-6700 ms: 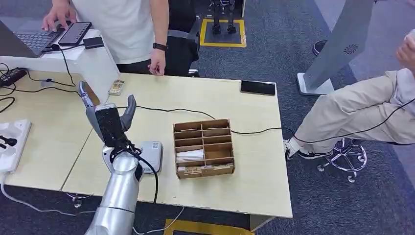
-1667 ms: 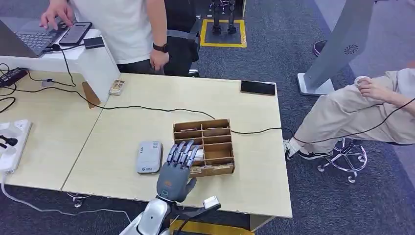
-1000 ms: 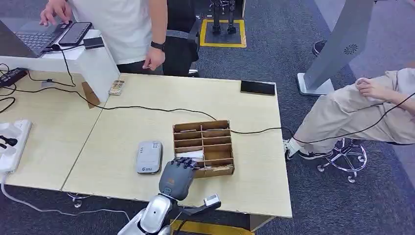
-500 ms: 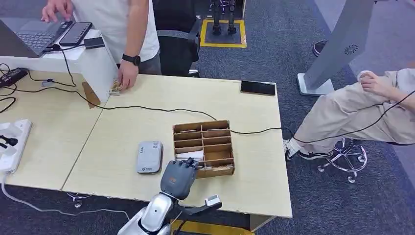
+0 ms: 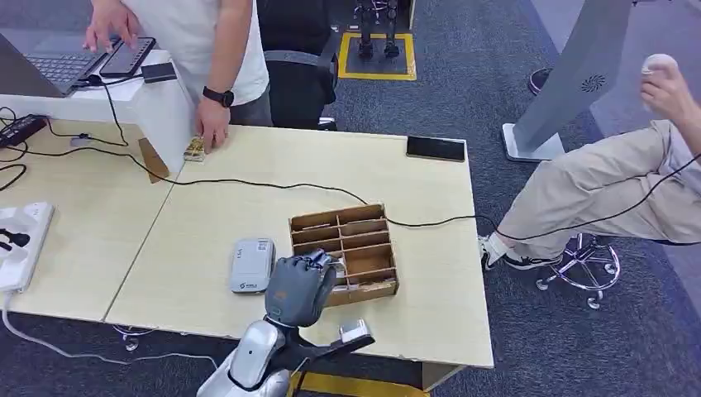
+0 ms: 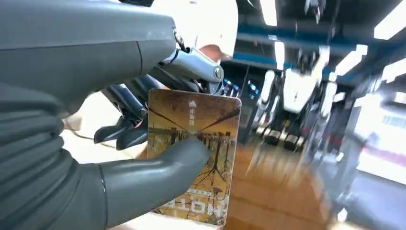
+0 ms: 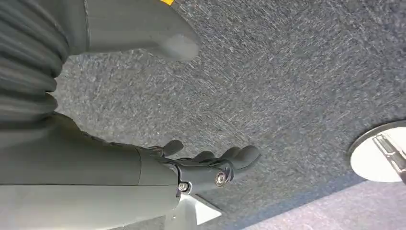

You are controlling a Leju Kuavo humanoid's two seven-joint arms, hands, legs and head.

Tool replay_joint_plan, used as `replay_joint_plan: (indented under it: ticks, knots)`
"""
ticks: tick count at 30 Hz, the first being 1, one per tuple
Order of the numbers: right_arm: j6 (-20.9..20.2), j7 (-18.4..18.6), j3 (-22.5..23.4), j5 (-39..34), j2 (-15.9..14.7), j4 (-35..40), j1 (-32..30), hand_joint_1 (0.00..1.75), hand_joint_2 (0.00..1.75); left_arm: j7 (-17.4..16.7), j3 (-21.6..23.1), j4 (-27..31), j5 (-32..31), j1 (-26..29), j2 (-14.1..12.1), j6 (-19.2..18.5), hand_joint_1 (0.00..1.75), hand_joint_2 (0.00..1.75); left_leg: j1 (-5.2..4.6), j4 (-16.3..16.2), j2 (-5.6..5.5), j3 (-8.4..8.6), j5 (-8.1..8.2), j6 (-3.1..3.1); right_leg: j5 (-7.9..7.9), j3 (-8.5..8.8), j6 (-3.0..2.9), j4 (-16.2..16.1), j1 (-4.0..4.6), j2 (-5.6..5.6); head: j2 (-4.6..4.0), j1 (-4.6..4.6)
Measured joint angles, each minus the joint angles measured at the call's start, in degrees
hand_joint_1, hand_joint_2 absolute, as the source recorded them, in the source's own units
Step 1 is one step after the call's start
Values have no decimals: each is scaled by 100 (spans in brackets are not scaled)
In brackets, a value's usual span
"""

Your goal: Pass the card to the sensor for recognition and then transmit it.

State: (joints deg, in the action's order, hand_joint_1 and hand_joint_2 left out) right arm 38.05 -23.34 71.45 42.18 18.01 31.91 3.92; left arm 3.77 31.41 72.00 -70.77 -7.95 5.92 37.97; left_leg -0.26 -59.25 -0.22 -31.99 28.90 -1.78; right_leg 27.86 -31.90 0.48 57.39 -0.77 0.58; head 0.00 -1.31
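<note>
One card is what you have in the left hand: a brown-and-gold hotel key card printed with a bridge or pier scene, a small white logo near one short edge and pale block lettering near the other. Your left wrist view shows its printed face turned toward the camera, with the long axis running from the thumb out past the dark fingers, roughly across the thumb; how that lies against the table you cannot tell from there. The thick grey thumb presses on the printed face and the fingers close behind the card, so it is pinched firmly. In your head view that hand is curled over the near left corner of the wooden divider box, hiding the card. The grey card reader lies just beside the hand on the light wooden table, and a black cable runs across the tabletop behind the box. A black phone lies near the far edge. A person's hand rests at the far left edge. Your right hand hangs over grey carpet, fingers apart and loosely curved, holding nothing.
</note>
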Motion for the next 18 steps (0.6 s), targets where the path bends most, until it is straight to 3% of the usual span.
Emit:
replay_joint_plan:
  ticks: [5,10,18]
  knots:
    - [0,-79,64,99,0,-35,-2,0,175,320,-70,629,702,-121,-2,-55,175,175,0,0,0,0,-1,0,-1,1,0,0,0,-1,0,0]
    - [0,-197,164,256,0,-79,-3,0,175,659,-223,1108,1831,-403,-11,-262,175,175,0,0,-1,0,-1,0,-1,1,0,1,0,-2,0,0]
    - [0,-295,212,536,-9,-179,4,0,175,715,-625,1361,2137,-1050,-63,-271,175,175,0,0,-2,-1,-3,-1,-2,2,-1,2,0,-2,-2,-2]
